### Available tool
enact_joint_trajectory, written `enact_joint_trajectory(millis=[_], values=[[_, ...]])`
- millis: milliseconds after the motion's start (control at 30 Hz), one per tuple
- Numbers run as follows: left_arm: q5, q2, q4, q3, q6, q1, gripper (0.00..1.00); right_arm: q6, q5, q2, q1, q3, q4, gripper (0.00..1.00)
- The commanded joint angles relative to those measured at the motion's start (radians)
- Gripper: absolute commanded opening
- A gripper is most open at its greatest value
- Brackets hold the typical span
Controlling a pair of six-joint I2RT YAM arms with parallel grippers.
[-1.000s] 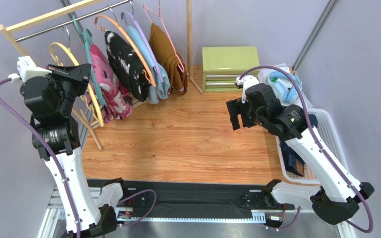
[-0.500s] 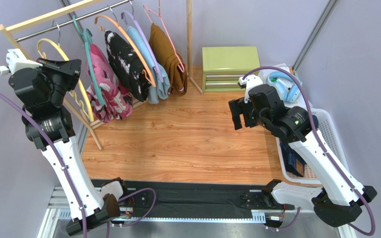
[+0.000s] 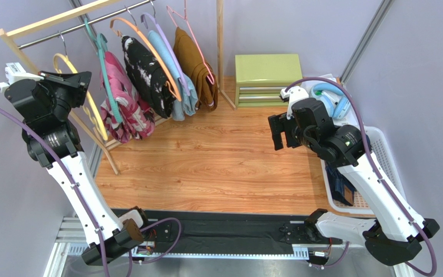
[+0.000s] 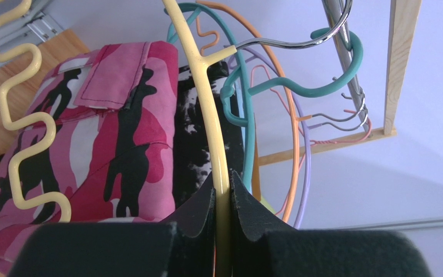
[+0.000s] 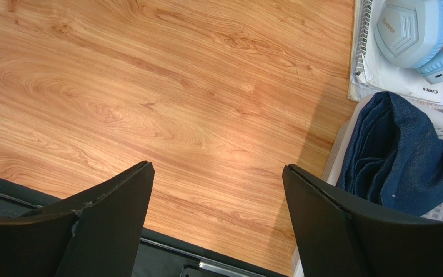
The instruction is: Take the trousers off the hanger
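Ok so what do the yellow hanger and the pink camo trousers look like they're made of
The yellow hanger looks like plastic or plastic-coated: smooth, slightly glossy, with a moulded wavy edge. The pink camo trousers look like matte woven cloth, perhaps cotton: stitched seams and a pocket flap show.

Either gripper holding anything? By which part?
Left gripper shut on the yellow hanger, pinching its bare curved arm. Right gripper open, holding nothing.

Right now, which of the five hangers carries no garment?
The yellow hanger, the leftmost one, pinched in the left gripper. It hangs bare, while the other four each carry a garment.
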Motion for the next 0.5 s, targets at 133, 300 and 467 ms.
enact_joint_trajectory(millis=[133,300,467], values=[[0.115,-0.021,-0.011,0.006,-0.087,0.023,0.0,-0.017,0.01,-0.014,-0.004,0.021,0.036,0.88],[0.121,0.014,-0.208,0.104,-0.016,0.025,0.25,-0.012,-0.004,-0.006,-0.004,0.035,0.034,0.88],[0.109,0.016,-0.325,0.199,0.038,0.025,0.4,-0.008,-0.011,-0.006,-0.004,0.037,0.033,0.88]])
